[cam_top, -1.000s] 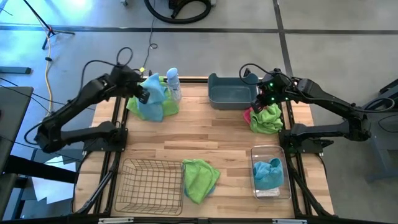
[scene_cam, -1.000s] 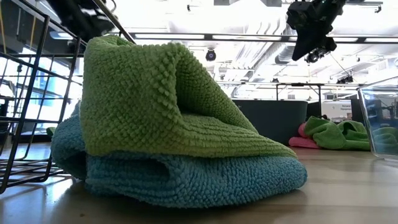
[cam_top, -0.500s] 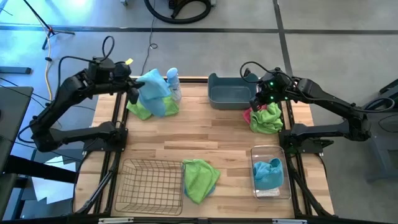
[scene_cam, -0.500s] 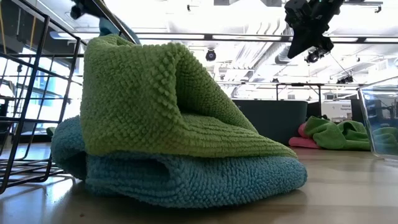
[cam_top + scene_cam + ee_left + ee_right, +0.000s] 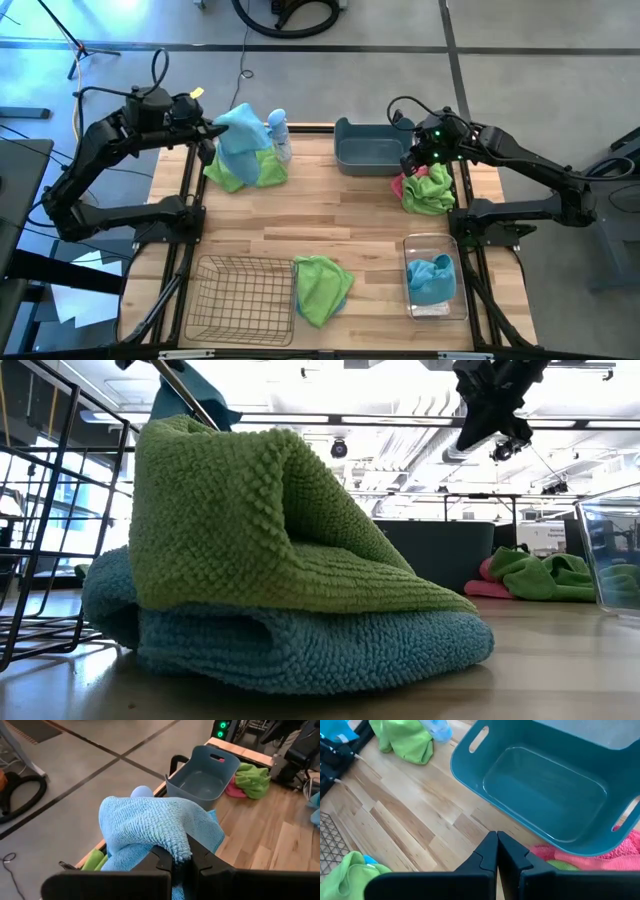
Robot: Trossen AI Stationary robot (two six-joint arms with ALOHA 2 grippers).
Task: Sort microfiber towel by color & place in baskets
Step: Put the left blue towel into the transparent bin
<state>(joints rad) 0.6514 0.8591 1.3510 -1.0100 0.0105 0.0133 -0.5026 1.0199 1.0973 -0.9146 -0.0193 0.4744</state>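
Note:
My left gripper (image 5: 207,135) is at the table's far left corner, shut on a light blue towel (image 5: 240,140) raised over a green towel (image 5: 232,175) that lies on the table. A small spray bottle (image 5: 278,130) stands beside them. My right gripper (image 5: 415,160) is shut and empty, hovering above a green and pink towel pile (image 5: 427,190) next to the blue-grey tub (image 5: 368,147). The clear bin (image 5: 432,245) holds a blue towel (image 5: 430,278). A green towel over a blue one (image 5: 322,288) lies by the wire basket (image 5: 242,295). My left gripper pinches a bunched fold of the light blue towel (image 5: 170,842) between its two fingers; how many layers, I cannot tell. The fingers come from the table's left side, roughly level. The towel bulges above the fingers and hangs beyond them, its lower part (image 5: 262,172) draped down toward the green towel.
The tub (image 5: 545,785) is empty and sits at the far edge. The wire basket (image 5: 50,510) is at the near left and holds nothing; the clear bin (image 5: 610,550) is at the near right. Bare wood lies across the table's middle (image 5: 330,215).
My left gripper has risen and drawn back toward the table's far left corner, pulling the blue towel up off the green towel, which stayed on the table. The blue towel now hangs stretched out from the fingers. My right gripper has stayed above its pile.

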